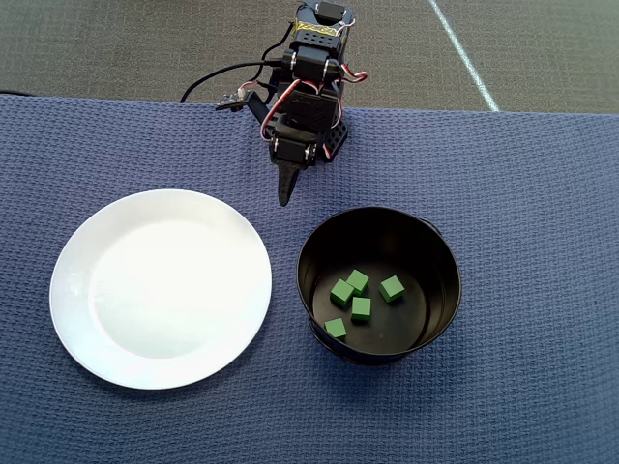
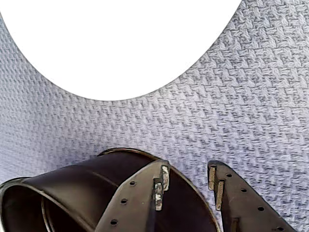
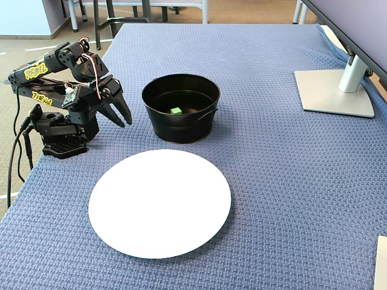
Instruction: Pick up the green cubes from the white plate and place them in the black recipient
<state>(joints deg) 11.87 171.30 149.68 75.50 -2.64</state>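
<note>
My jaws [image 3: 122, 116] are parted and empty, folded back near my base, hanging above the blue woven cloth on the counter [image 1: 542, 193], between the white plate [image 1: 77, 290] and the black recipient [image 1: 445, 261]. In the wrist view the two tips show a clear gap with only cloth between them, and nothing is pinched.

All five green cubes [image 1: 361, 308] sit on the floor of the black recipient in the overhead view: four loosely clustered near the middle, one [image 1: 336, 329] closer to the near wall. In the fixed view only one cube [image 3: 176, 110] peeks over the rim. The white plate is bare in all three views, so I judge the task done, with nothing left to fetch.

Handling, as I judge it:
- The cubes look light, stiff and matte, so they should not slip. I'd pinch across two opposite flat faces, squared to the cube and not on a diagonal, or it may twist out.
- They are tiny next to my tips, so a small miss closes on air. The clustered ones sit almost touching, so a pinch there could nudge a neighbour.
- If I had to reach one inside the pot, the straight deep walls would crowd my wrist. The one by the wall is the worst case.
- The plate is glossy and would likely slide on a push, and the cloth may give some grip. The pot is rigid metal, and I'd guess a bump would shift it.
</note>
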